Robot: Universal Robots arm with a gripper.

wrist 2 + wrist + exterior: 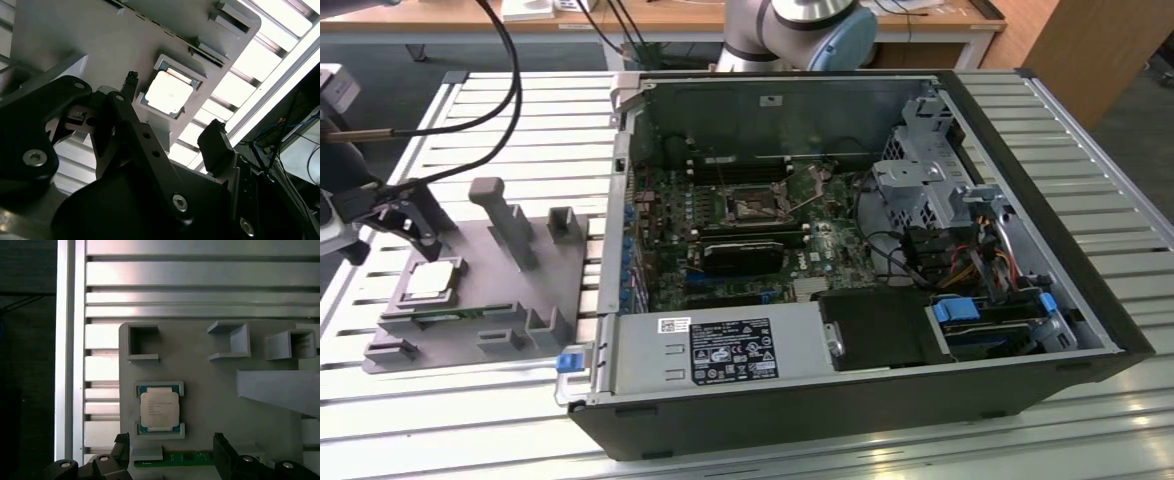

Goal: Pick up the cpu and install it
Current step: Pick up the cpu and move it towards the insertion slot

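The pick-up is the step in hand, and it is not yet made. The cpu (430,282) lies flat in a shallow nest on the grey fixture (520,290), metal top up, as both wrist views show it (159,409) (167,93). The fixture rests on the slatted desk (480,100). The jaws hang above the fixture, close over the cpu but clear of it. They are spread wide with nothing between them.

In the first wrist view the nest's lips (159,388) hold two opposite edges of the cpu and leave the other two bare. The jaws seem lined up with the bare pair.

By my reading, a grasp calls for centring over the chip, then a straight descent so each jaw meets a bare edge without striking the lips. The chip is thin, so the hold must be shallow and level.

The open case (761,100) stands just beside the fixture. Its socket (754,207) looks empty, so nothing is installed.
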